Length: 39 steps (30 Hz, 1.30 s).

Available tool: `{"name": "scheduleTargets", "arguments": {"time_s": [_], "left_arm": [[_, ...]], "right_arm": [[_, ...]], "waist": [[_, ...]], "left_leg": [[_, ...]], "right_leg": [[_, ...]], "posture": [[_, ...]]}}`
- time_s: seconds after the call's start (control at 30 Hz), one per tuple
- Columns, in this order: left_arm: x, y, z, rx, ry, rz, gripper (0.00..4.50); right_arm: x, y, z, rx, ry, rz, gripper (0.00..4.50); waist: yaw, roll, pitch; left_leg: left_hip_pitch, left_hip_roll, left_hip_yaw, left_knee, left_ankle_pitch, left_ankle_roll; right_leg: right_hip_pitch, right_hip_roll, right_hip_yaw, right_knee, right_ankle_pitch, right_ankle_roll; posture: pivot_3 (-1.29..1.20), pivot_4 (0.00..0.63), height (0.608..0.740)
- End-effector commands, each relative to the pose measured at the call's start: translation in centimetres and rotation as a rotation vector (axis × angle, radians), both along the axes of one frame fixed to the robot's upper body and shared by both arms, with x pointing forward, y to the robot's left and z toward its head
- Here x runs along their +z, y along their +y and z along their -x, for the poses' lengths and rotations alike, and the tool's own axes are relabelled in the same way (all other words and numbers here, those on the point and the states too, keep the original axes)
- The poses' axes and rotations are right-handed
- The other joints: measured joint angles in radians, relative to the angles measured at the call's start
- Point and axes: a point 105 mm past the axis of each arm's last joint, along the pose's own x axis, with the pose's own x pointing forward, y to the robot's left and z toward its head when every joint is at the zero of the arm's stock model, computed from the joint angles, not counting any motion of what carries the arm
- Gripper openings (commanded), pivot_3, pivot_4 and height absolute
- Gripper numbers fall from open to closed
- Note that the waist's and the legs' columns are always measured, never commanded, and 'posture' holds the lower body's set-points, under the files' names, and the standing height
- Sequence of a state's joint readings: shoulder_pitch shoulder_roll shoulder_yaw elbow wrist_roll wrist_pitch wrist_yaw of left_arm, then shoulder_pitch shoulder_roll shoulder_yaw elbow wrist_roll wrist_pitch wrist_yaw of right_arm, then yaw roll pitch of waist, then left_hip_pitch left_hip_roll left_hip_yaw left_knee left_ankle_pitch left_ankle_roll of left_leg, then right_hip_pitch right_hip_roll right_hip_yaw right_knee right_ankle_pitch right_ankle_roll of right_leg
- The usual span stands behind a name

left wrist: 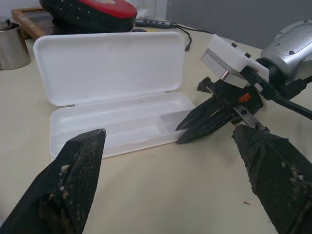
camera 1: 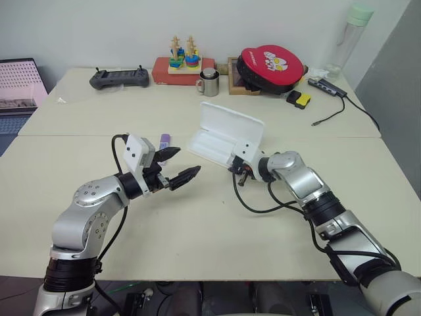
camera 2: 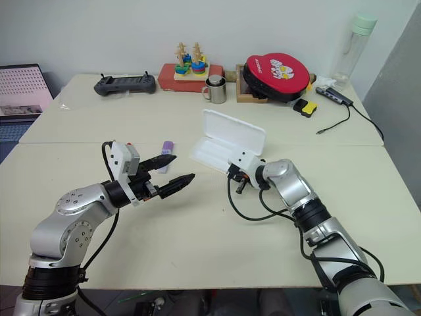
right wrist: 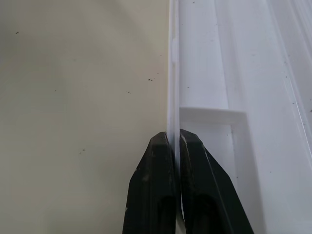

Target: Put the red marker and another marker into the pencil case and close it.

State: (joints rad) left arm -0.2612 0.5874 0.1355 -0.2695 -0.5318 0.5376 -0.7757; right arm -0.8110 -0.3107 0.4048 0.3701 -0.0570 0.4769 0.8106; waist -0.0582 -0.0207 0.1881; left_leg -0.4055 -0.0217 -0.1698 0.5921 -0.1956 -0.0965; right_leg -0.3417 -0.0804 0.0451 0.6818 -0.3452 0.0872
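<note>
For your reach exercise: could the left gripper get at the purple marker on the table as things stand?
Probably yes: the left gripper is open and holds nothing, and the purple marker lies just beyond it on bare table, with nothing between them.

Two cream tables (camera 1: 197,224) pushed together, seam running across; plain pale wall (camera 1: 99,26) behind; grey panel (camera 1: 395,85) at right. Along the far edge stood a black controller (camera 1: 119,78), wooden stacking toy (camera 1: 183,56), steel mug (camera 1: 210,82), red round case (camera 1: 272,66), clear bottle (camera 1: 350,41).
</note>
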Motion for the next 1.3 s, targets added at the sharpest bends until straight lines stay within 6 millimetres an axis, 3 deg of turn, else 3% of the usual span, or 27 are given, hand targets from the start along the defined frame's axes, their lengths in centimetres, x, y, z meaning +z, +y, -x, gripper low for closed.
{"name": "scheduleTargets", "arguments": {"time_s": [0.03,0.13,0.23,0.47,0.6,0.7,0.87,0.97,1.13,1.3], "left_arm": [[1.4,0.2,0.6,-0.005,-0.054,0.007,4.50],[0.9,0.5,0.9,0.000,-0.038,-0.002,4.50],[0.8,0.7,1.1,0.001,-0.028,-0.007,4.50],[0.6,0.7,1.0,0.000,-0.021,-0.010,4.50],[0.3,0.9,0.9,0.017,-0.008,-0.005,4.50],[0.4,1.9,0.3,0.107,0.015,0.068,4.50],[-0.2,3.4,0.2,0.237,0.064,0.146,4.50],[-0.9,5.9,0.2,0.409,0.067,0.236,4.50],[-1.5,9.8,-0.4,0.667,0.035,0.330,4.50],[-3.2,12.5,-1.7,0.877,0.058,0.267,4.50]], "right_arm": [[0.6,-0.2,0.9,0.079,-0.022,-0.015,0.07],[1.1,0.2,3.0,0.228,-0.068,-0.041,0.07],[-0.2,-0.3,6.0,0.372,-0.063,0.021,0.07],[-2.1,-0.1,8.9,0.460,-0.019,0.038,0.07],[-2.5,0.0,8.1,0.380,-0.016,0.024,0.07],[-1.5,0.3,7.1,0.325,-0.054,-0.016,0.07],[0.4,0.3,7.2,0.315,-0.039,-0.096,1.18],[2.4,-0.2,7.2,0.315,-0.076,-0.148,1.85],[3.6,-0.6,8.7,0.387,-0.056,-0.188,3.07],[6.6,0.5,9.3,0.409,-0.065,-0.326,4.30]], "waist": [[0.001,0.000,0.000],[0.000,0.000,0.000],[0.002,0.000,0.000],[0.000,0.000,0.000],[-0.001,0.000,0.000],[-0.003,0.000,0.000],[0.000,0.000,0.000],[0.004,0.000,0.000],[0.011,0.000,0.000],[0.013,0.000,0.000]], "left_leg": [[0.000,0.000,0.000,0.000,0.000,0.000],[-0.001,0.000,0.000,0.000,0.000,0.000],[-0.003,0.000,0.000,0.000,0.000,0.000],[-0.002,0.001,0.000,0.000,0.000,0.000],[-0.002,0.001,0.000,0.000,0.000,0.000],[-0.001,0.001,0.000,0.000,0.000,0.000],[0.000,0.001,0.000,0.000,0.000,0.000],[0.000,0.001,0.000,0.000,0.000,0.000],[-0.001,0.001,0.000,0.000,0.000,0.000],[-0.001,0.001,0.000,0.001,0.000,0.000]], "right_leg": [[0.000,0.000,0.000,0.000,0.000,0.000],[0.000,0.000,0.000,-0.001,0.000,0.000],[-0.001,0.000,0.000,-0.001,0.000,0.000],[-0.001,0.000,-0.001,-0.001,0.000,0.000],[-0.001,0.000,-0.001,-0.001,0.000,0.000],[0.000,0.000,-0.001,0.000,0.000,0.000],[0.000,0.001,-0.001,0.000,0.000,0.000],[0.000,0.001,0.000,0.000,0.000,0.000],[0.000,0.000,-0.001,-0.001,0.000,0.000],[0.000,0.000,-0.001,-0.001,0.000,0.000]], "posture": [[0.00,0.150,0.740],[0.00,0.150,0.740],[0.00,0.150,0.740],[0.00,0.150,0.740],[0.00,0.150,0.740],[0.00,0.150,0.740],[0.00,0.150,0.740],[0.00,0.150,0.740],[0.00,0.150,0.740],[0.00,0.150,0.740]]}}
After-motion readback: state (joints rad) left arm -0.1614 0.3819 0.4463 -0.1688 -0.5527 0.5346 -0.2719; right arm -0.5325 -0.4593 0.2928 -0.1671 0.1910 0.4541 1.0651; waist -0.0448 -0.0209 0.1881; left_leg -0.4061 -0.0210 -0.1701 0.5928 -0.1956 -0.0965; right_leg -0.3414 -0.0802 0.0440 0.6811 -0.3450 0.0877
